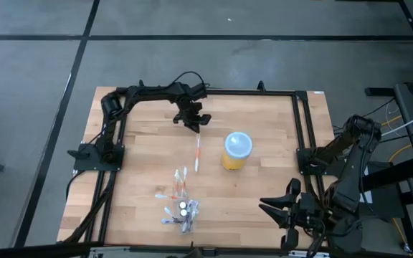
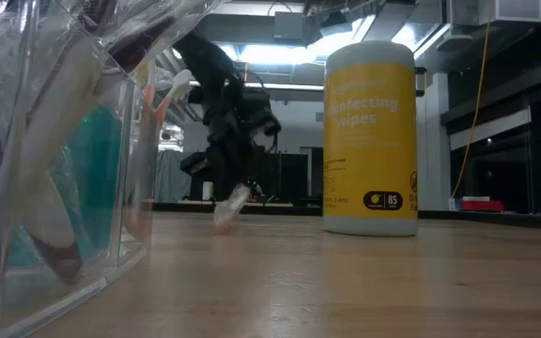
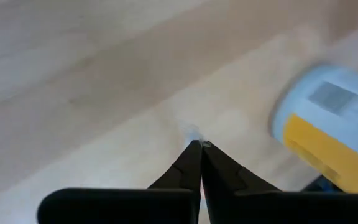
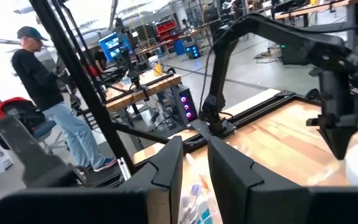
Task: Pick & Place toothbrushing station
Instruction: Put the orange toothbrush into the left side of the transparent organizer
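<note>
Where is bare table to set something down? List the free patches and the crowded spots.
Free: the table between the canister and the right end effector, and the strip along the left rail. Crowded: the toothbrush below the left end effector, and the holder at the near edge.

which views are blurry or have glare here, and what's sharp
Left wrist view: motion-blurred, the yellow canister smeared beyond the left gripper. Low view: the clear holder up close is out of focus, ceiling lights glare, the canister reads sharp. High view: evenly lit. Right wrist view: bright background, soft foreground fingers.
</note>
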Robot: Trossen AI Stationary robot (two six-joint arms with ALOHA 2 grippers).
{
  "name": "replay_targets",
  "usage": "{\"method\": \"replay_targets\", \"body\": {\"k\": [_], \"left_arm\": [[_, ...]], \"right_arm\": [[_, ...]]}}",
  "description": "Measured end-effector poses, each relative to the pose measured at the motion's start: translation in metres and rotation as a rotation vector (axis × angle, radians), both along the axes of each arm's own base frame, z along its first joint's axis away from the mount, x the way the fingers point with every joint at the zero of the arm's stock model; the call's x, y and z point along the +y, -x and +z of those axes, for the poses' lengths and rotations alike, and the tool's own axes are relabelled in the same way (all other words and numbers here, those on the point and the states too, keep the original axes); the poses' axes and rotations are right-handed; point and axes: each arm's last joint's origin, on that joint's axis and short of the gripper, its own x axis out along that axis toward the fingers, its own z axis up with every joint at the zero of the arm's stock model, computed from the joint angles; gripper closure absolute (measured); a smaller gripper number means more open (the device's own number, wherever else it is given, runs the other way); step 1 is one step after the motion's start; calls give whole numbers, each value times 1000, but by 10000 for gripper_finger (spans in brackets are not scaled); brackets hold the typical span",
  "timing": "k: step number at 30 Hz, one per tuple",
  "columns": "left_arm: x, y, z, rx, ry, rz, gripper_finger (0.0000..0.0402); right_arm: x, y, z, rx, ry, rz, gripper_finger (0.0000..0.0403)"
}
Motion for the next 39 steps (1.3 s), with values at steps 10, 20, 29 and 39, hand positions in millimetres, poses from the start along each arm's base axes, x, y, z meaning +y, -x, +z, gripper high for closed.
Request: {"method": "replay_targets", "body": {"k": [10,20,29,39], "left_arm": [[-28,14,80,-314,-58,-219,400],[-99,39,171,-294,-834,-295,400],[-188,63,211,-436,-852,-188,400],[-261,73,224,-572,-1005,-51,400]], "right_arm": [[13,0,-12,-5,-6,-18,324],[15,-1,-11,-9,-2,-10,324],[16,-1,-10,-2,24,9,324],[17,-1,-9,0,8,61,324]]}}
